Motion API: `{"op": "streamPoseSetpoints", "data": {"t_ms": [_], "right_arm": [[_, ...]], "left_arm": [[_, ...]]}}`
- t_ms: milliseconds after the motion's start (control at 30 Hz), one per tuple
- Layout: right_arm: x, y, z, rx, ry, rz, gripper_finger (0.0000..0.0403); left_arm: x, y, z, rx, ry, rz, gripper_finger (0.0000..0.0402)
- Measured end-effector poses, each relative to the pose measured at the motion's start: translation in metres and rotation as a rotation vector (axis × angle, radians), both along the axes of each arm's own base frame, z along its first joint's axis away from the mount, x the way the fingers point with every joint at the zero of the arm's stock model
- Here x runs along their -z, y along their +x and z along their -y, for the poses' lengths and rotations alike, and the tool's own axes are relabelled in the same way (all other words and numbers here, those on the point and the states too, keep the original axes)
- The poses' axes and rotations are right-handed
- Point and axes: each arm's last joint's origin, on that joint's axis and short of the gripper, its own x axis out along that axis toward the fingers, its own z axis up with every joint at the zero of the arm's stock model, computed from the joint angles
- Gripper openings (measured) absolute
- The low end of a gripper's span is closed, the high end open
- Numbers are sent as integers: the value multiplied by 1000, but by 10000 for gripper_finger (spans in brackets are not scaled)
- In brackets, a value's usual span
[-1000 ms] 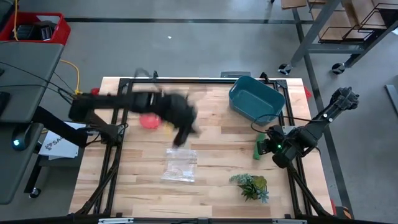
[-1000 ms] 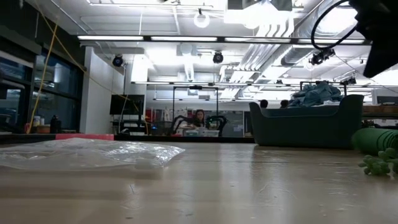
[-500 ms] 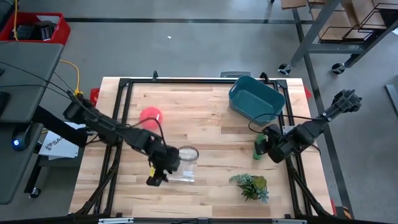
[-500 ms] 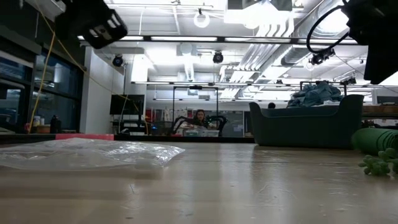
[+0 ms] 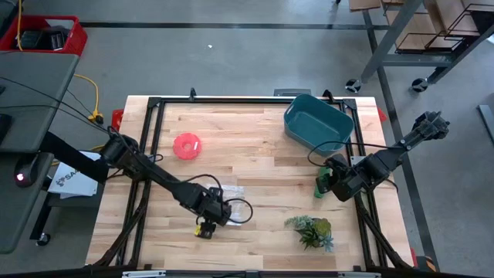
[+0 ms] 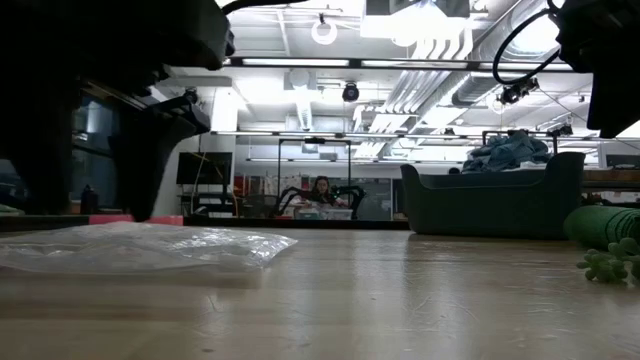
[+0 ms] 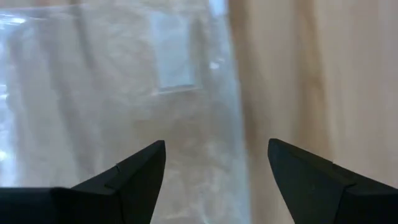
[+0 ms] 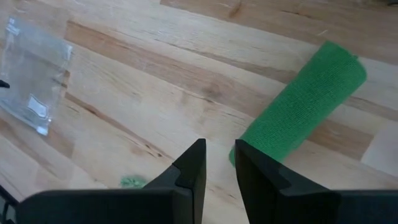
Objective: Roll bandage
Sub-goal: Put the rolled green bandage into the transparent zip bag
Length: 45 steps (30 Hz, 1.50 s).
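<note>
The bandage (image 8: 298, 112) is a short green roll lying on its side on the wood near the table's right edge (image 5: 320, 184); it shows at the far right of the low view (image 6: 605, 222). My right gripper (image 8: 221, 158) hovers just beside the roll's near end (image 5: 330, 181), open by a narrow gap with nothing between its fingers. My left gripper (image 7: 217, 162) stands wide open low over a clear plastic bag (image 5: 230, 208) near the table's near edge. Whether its fingers (image 6: 150, 150) touch the bag cannot be told.
A teal tub (image 5: 318, 122) stands at the far right, just beyond the bandage. A leafy plant sprig (image 5: 311, 230) lies near the front edge, right of the bag. A pink round thing (image 5: 186, 145) lies at the centre left. People sit in the room behind the table (image 6: 322, 190).
My left arm has swung from the table's middle toward the near edge and come down low over the clear bag, entering the low view from above. The bandage and the bag have kept their places.
</note>
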Motion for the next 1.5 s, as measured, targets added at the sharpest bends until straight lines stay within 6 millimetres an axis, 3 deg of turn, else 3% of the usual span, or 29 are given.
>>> {"op": "streamPoseSetpoints", "data": {"t_ms": [167, 367, 700, 1033, 1300, 1500], "right_arm": [[0, 0, 0, -20, -9, -4, 77], [0, 0, 0, -44, -21, -8, 77], [0, -1, 1, -42, -30, -16, 77], [1, -1, 1, -43, -32, -20, 77], [1, -1, 1, -42, -32, -20, 77], [1, -1, 1, -42, -32, -21, 77]], "left_arm": [[14, 0, 1, -102, 64, -29, 280], [15, -2, 5, -110, 36, -56, 280], [-11, 2, 21, -86, 49, 25, 280], [7, -9, 43, 4, 177, 35, 280], [7, -8, 39, -44, 225, 60, 279], [12, -7, 39, -6, 230, 39, 255]]}}
